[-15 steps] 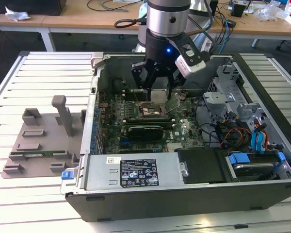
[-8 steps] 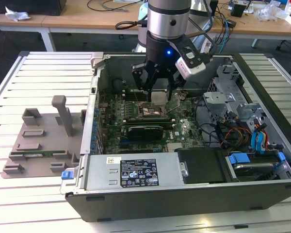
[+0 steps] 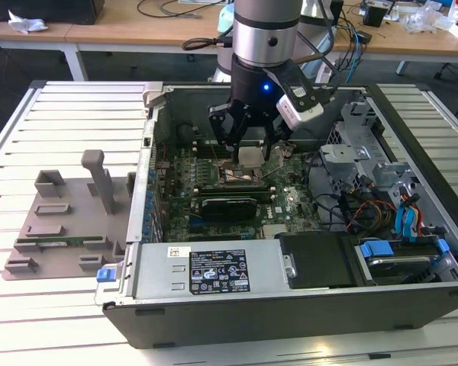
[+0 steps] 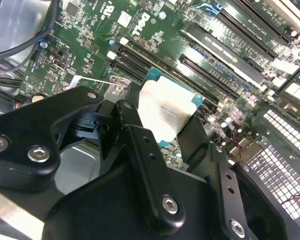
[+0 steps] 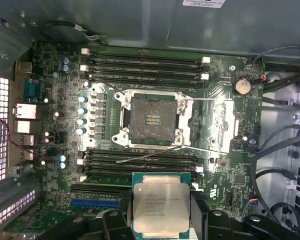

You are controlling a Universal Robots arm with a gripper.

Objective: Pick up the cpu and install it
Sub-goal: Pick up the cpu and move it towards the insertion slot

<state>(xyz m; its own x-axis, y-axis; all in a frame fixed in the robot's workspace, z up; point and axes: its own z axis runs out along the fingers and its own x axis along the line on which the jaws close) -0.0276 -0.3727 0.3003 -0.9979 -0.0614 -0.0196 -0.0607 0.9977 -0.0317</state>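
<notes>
The cpu (image 3: pixel 249 158) is a flat square chip with a silver-grey top and a thin green border. My gripper (image 3: pixel 249 152) is shut on the cpu, with a black finger on each of two opposite edges, and holds it level inside the open computer case. It hangs a little above the motherboard (image 3: pixel 214 171), just off the open socket (image 3: pixel 240 178). In the first wrist view the cpu (image 5: pixel 161 204) sits apart from the bare dark socket (image 5: pixel 152 120), whose load frame is open. The second wrist view shows the cpu (image 4: pixel 167 111) between the fingers (image 4: pixel 130 117).
The case (image 3: pixel 412 145) lies open on a slatted white table (image 3: pixel 69 122). A grey holder tray (image 3: pixel 61 221) lies at the exterior view's left. The power supply (image 3: pixel 214 271), the drive cage (image 3: pixel 382 175) and its cables flank the board. Memory slots (image 5: pixel 145 67) border the socket on two sides.
</notes>
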